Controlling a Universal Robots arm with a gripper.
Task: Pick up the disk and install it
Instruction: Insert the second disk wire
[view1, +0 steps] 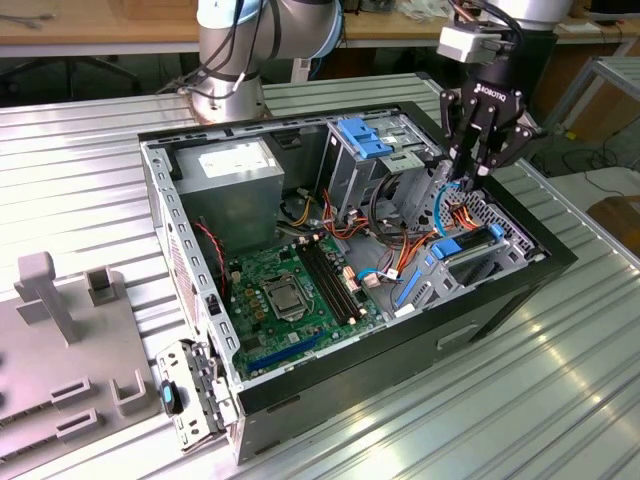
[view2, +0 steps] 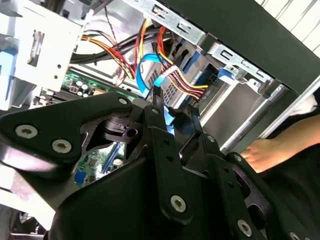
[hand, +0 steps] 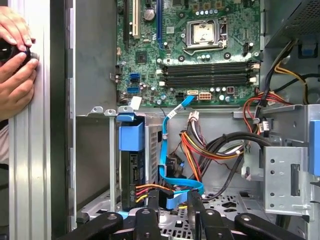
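The disk (view1: 470, 247), dark with bright blue side rails, sits in the lower drive bay of the open computer case (view1: 500, 300), on the exterior view's right. In the first wrist view the disk (hand: 132, 172) lies under its blue rail, with red, yellow and black wires plugged into its end. My gripper (view1: 463, 178) hangs just above the bay. Its fingertips (hand: 151, 204) are partly open around the end of a light blue flat cable (hand: 172, 200) beside the disk. In the second wrist view the same blue cable (view2: 150, 70) curls down between the fingers (view2: 157, 102).
Inside the case are the green motherboard (view1: 290, 290), the grey power-supply box (view1: 235, 170) and a metal drive cage with a blue latch (view1: 365, 140). Wire bundles (hand: 215, 147) crowd the bay. A person's hands (hand: 15, 60) hold a black object at the table edge. A grey fixture (view1: 60, 340) stands at the exterior view's left.
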